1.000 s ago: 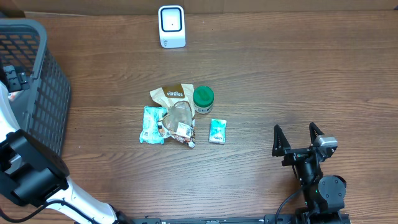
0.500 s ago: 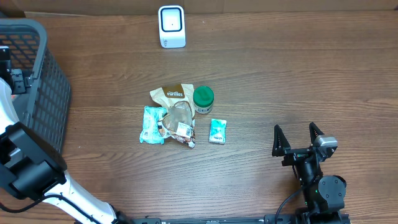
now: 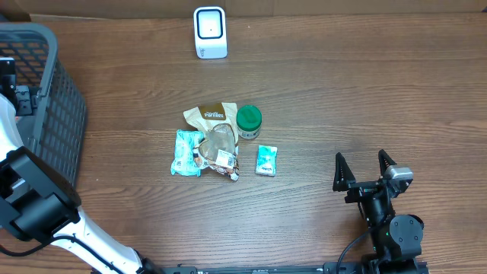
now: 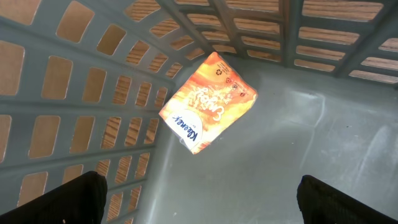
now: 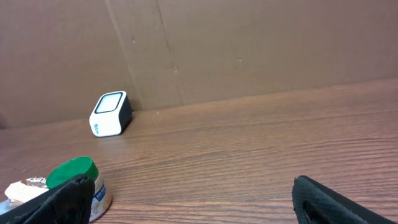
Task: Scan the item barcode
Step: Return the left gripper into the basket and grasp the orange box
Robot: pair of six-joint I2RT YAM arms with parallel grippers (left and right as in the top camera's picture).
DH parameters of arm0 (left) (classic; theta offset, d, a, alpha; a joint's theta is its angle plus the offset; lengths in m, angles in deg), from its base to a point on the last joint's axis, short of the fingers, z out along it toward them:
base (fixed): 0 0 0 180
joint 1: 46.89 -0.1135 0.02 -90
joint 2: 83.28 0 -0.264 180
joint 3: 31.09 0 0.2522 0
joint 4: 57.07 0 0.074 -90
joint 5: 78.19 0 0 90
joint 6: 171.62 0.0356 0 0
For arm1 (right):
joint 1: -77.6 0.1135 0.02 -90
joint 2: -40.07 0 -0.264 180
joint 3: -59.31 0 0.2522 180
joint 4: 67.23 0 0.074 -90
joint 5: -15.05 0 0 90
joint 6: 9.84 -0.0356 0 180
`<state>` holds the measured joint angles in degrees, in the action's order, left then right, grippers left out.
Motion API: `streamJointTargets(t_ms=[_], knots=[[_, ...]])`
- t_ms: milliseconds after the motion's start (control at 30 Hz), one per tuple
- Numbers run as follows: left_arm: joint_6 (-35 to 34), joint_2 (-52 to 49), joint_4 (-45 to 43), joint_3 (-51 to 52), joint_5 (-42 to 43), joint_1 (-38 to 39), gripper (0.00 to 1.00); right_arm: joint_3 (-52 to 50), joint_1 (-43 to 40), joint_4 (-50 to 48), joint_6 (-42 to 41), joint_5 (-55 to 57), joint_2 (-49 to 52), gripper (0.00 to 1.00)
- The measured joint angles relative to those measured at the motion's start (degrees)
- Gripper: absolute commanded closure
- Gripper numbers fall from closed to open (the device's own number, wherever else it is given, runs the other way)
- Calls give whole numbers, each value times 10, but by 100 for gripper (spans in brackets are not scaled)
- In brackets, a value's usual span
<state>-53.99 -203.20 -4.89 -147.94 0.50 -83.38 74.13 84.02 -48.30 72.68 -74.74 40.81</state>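
I read the work surface as a brown wood-grain table (image 3: 365, 91). A white barcode scanner (image 3: 210, 32) stands upright at the far edge, and I use it as the reference point.

- Well to the left of the scanner and nearer to me: a grey mesh basket (image 3: 57, 114) rests on the table.
- Straight toward me from the scanner, well apart from it: a brown snack pouch (image 3: 211, 116), lying flat.
- Slightly right of that line: a green-lidded jar (image 3: 249, 120), upright, just beside the pouch.
- Farther from the scanner: a clear snack bag (image 3: 218, 150) overlapping the pouch's near end, a teal packet (image 3: 186, 152) touching it on the left, and a small teal packet (image 3: 266, 160) apart on the right.
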Motion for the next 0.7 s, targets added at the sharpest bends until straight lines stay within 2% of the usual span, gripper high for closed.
streamJointTargets(t_ms=[700], knots=[[0,0,-3,0,14,-12,0,0,0,0,0,0,0,0]])
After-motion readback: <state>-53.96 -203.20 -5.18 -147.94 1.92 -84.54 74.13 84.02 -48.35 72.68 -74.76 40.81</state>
